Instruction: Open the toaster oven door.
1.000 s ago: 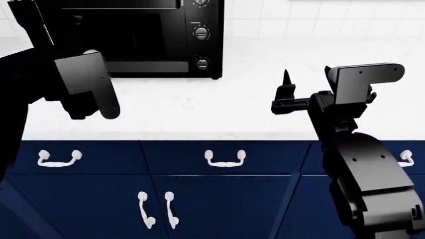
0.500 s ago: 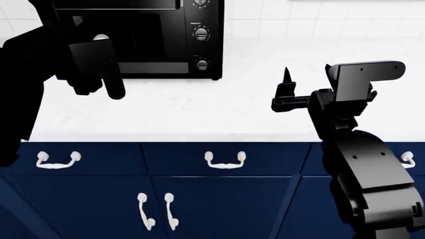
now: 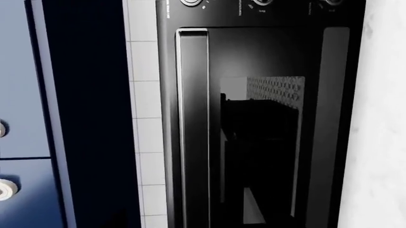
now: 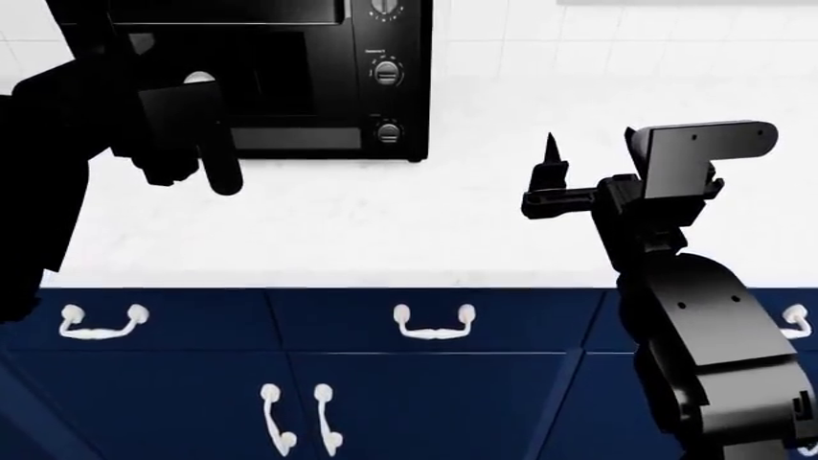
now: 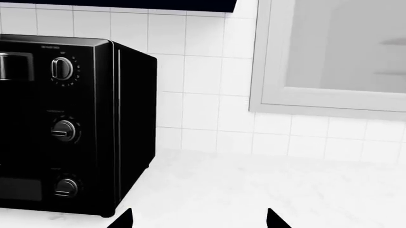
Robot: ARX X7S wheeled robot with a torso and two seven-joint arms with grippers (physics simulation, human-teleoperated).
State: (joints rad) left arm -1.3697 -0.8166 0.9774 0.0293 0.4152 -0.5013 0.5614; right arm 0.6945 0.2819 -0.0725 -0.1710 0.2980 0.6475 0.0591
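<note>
Glossy black oven [image 4: 268, 77] sat at the surface's [image 4: 383, 220] back. Its shut, rigid glass door [image 3: 260, 137] looked best pulled by its bar handle [image 3: 193, 128]. Left gripper's state was unclear; right gripper [image 5: 198, 219] was released.

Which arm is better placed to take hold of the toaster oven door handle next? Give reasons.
The left. Its arm is raised in front of the toaster oven, and its wrist view looks closely at the door and bar handle. The right pincer hangs apart, over bare counter.
</note>
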